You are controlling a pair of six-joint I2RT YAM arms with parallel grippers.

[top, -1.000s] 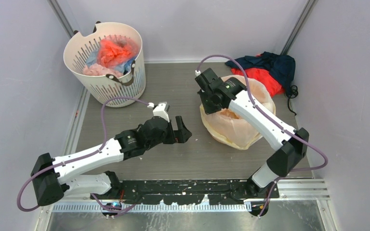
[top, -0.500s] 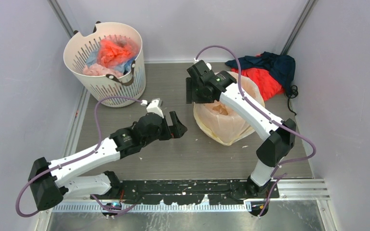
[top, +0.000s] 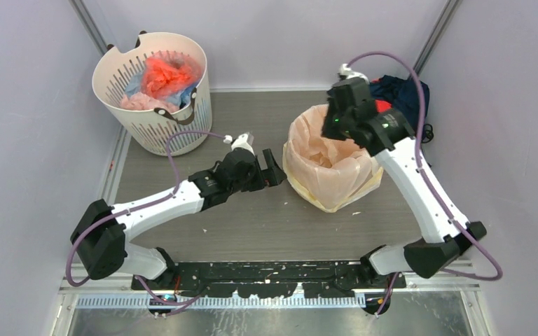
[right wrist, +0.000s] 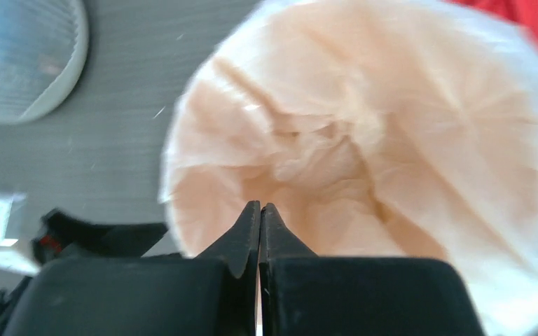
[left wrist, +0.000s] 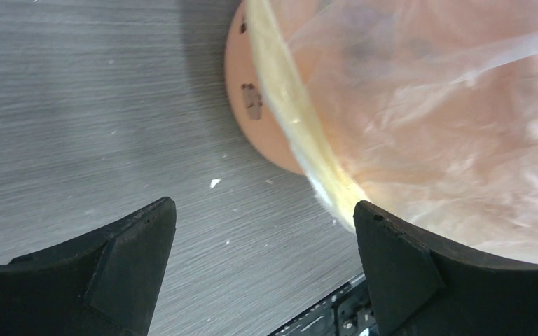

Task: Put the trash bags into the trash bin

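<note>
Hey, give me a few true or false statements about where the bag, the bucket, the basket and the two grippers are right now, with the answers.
1. The pale-yellow bag lines the orange bucket and hangs over its rim. True.
2. The left gripper is shut on the bag. False: it is open beside the bucket, gripping nothing.
3. The right gripper is shut, above the bucket's mouth. True.
4. The white basket holds nothing. False: red, pink and blue bundles lie in it.
</note>
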